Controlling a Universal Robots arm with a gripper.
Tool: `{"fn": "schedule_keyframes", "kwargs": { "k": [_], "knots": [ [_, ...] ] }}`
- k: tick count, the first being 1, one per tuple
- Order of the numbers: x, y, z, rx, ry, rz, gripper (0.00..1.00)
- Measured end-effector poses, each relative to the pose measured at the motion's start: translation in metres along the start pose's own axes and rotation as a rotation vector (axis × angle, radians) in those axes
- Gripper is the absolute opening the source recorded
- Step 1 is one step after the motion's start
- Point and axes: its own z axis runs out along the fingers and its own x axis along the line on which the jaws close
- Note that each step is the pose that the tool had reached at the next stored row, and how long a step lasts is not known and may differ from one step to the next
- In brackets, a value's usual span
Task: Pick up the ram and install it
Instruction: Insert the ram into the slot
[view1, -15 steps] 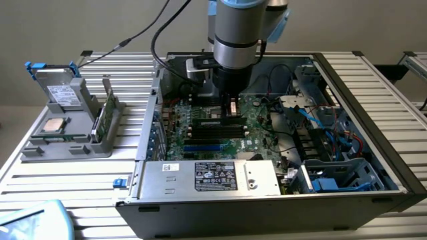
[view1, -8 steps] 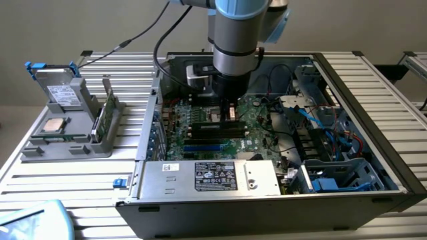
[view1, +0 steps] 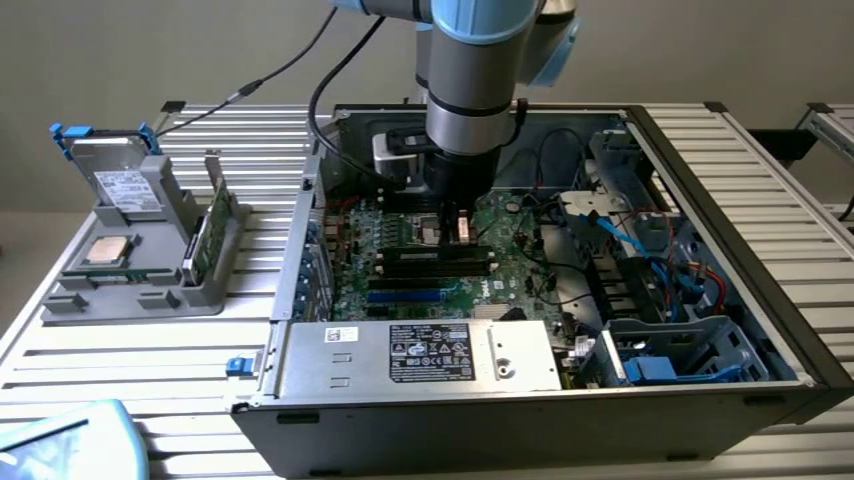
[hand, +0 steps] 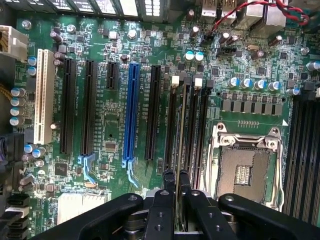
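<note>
Black fingers, nearest the wrist camera, were closed almost fully on the ram, pinching the thin green stick edge-on between them. They held it low over the motherboard, in line with the black memory slots beside the open processor socket and apart from the blue slot; whether it touched a slot could not be told. In the exterior view the arm reached straight down into the open computer case, which lay on the slatted tabletop.
</note>
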Motion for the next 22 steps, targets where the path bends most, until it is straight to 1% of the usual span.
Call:
{"fn": "schedule_keyframes", "kwargs": {
  "k": [3,4,11,12,13,16,17,22],
  "knots": [
    [0.0,0.0,0.0002,-0.0131,0.0006,0.0,0.14],
    [0.0001,0.0001,0.0002,-0.0149,0.0012,0.001,0.14],
    [0.0001,-0.0012,0.0003,-0.0151,0.0034,0.001,0.14],
    [0.0,-0.0012,0.0004,-0.0152,0.0054,0.001,0.14],
    [0.0001,-0.0012,0.0003,-0.0155,0.0086,0.001,0.14],
    [0.0001,-0.0012,0.0004,-0.016,0.0224,0.001,0.14],
    [0.0001,-0.0012,0.0005,-0.0159,0.0247,0.001,0.14],
    [-0.0004,-0.002,0.0017,-0.0147,0.0312,0.002,0.14]
  ]
}}
